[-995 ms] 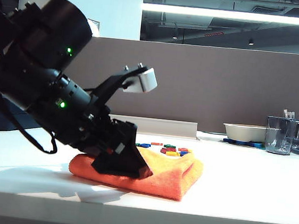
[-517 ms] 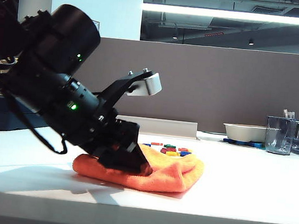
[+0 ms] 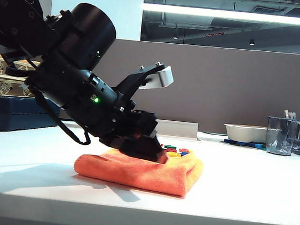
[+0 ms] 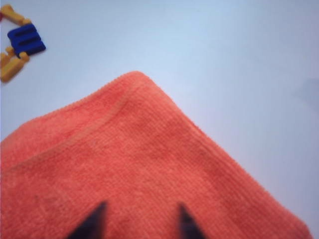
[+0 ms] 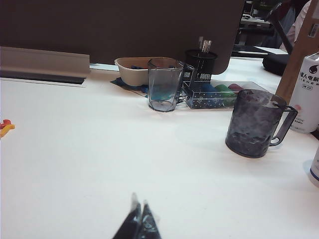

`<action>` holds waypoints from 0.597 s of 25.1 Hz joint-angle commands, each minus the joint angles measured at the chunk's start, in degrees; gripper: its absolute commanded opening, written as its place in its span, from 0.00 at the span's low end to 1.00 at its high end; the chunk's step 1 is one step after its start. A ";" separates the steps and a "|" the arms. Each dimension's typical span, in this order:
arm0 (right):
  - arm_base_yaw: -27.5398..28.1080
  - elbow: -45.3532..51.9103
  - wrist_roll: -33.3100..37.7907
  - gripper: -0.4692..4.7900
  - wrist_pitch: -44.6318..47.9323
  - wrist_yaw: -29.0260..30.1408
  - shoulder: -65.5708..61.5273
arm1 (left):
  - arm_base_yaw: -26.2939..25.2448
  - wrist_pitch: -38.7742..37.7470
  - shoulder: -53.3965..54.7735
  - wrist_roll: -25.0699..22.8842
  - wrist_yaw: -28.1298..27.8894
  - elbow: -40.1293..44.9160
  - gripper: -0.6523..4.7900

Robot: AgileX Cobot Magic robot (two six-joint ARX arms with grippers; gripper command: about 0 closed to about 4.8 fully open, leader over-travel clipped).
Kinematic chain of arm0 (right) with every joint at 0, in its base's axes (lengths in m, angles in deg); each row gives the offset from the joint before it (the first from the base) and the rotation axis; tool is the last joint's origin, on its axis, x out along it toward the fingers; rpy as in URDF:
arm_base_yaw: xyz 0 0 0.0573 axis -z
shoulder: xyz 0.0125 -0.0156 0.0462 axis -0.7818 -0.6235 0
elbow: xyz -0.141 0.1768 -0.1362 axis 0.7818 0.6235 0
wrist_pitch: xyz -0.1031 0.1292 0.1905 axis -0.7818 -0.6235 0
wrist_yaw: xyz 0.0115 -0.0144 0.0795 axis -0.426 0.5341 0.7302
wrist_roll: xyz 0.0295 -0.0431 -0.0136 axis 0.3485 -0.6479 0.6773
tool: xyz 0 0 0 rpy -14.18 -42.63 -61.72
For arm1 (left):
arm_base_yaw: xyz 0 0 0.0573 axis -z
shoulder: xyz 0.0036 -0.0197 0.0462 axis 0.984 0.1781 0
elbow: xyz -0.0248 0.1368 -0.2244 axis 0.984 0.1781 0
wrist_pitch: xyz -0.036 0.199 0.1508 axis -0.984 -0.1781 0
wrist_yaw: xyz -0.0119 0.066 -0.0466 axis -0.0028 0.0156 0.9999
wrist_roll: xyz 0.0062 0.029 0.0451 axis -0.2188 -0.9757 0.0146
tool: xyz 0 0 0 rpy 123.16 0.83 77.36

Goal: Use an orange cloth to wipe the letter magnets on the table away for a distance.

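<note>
In the exterior view, the left tool (image 3: 149, 147) is being pressed down on the top of the bright orange fluffy folded cloth (image 3: 144, 171), which is lying on the pale white-grey surface (image 3: 238, 191) left of the middle. Since a second ago the black arm has been carried further right and further over the cloth, and the cloth's left edge has been shifted slightly right. Just behind the cloth's far right corner, the small flat plastic letter magnets (image 3: 175, 149) in red, green, blue and yellow are lying in a cluster, partly hidden by the tool. This is judged to be the lead-up to gripping the cloth, with the magnets not yet swept away.

In the left wrist view, two dark fingertips (image 4: 89, 224) are being held partly apart, sunk into the cloth (image 4: 139, 164); no fold appears to be pinched between them. A blue and some yellow magnets (image 4: 25, 41) are seen apart from the cloth's corner.

In the right wrist view, the right tool (image 5: 138, 221) is being held with its tips together, gripping nothing, over bare surface (image 5: 75, 149), well away from the cloth.
</note>
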 commanded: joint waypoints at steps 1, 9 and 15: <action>0.00 0.39 0.09 0.09 0.79 0.04 0.11 | 0.09 0.61 -0.20 4.02 0.37 -0.33 0.68; 0.00 0.39 0.09 0.09 0.79 0.07 0.11 | 0.48 0.07 -0.20 8.24 0.39 -0.39 0.75; 0.00 0.39 0.09 0.09 0.81 0.07 0.11 | 1.16 -5.88 0.22 7.91 -0.35 -0.39 0.79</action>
